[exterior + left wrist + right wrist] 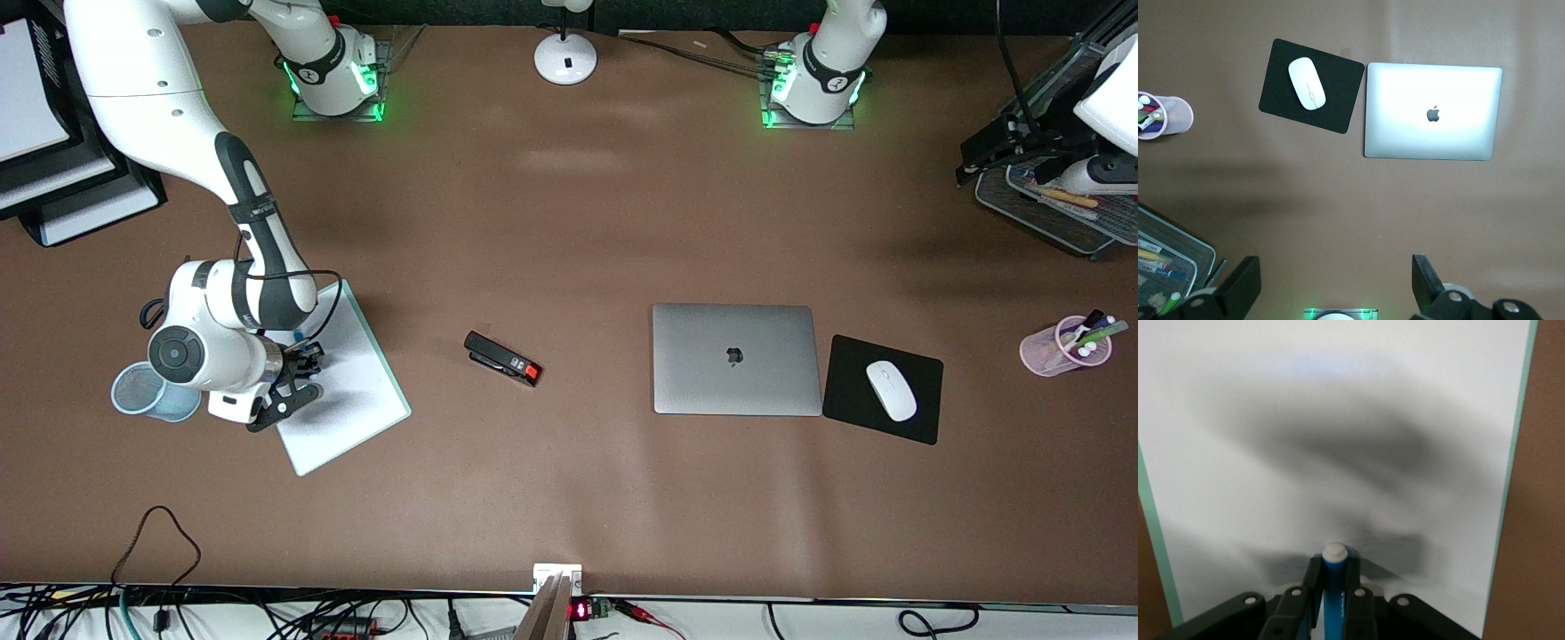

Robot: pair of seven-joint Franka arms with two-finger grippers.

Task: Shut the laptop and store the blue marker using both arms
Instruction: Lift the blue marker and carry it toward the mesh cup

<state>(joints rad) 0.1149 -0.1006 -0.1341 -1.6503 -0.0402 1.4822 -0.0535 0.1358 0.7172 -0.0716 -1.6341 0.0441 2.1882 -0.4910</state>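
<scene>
The laptop (736,359) lies shut on the brown table, lid up with the dark apple logo showing; it also shows in the left wrist view (1433,112). My right gripper (300,366) hangs low over a white board with a green edge (356,396) at the right arm's end of the table. In the right wrist view it (1333,572) is shut on the blue marker (1333,590), white end pointing at the board (1338,420). My left gripper (1000,149) is held high at the left arm's end, open and empty (1335,288).
A black stapler (502,358) lies between board and laptop. A black mouse pad (845,382) with a white mouse (891,389) lies beside the laptop. A pink pen cup (1064,347), a mesh tray (1049,213), a blue mesh cup (142,393) and a lamp base (565,58) stand around.
</scene>
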